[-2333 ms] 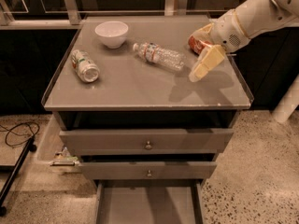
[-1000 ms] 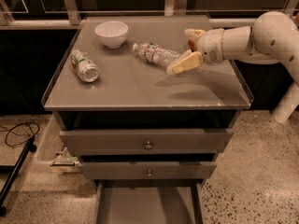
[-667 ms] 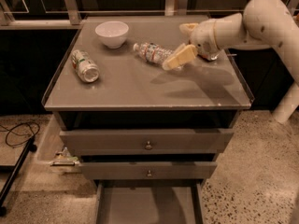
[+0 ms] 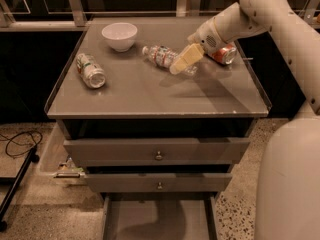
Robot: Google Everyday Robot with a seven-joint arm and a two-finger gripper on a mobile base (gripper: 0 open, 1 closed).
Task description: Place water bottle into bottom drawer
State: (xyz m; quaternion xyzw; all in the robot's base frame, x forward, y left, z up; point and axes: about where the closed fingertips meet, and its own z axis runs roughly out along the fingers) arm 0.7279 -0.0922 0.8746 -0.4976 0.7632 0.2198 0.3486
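Grey table [image 4: 150, 91] carrying water bottle [image 4: 158, 55], gripper [image 4: 178, 66] hiding its end, we are failing to judge the grip, bottom drawer [image 4: 157, 223] cropped.

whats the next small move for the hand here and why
Probably ease the hand slightly left and down to centre on the small clear ribbed plastic water bottle. The hand sits over the bottle's right end, the bottle lies on its side on the grey cabinet top, not lifted, and the grey bottom drawer is already open below.
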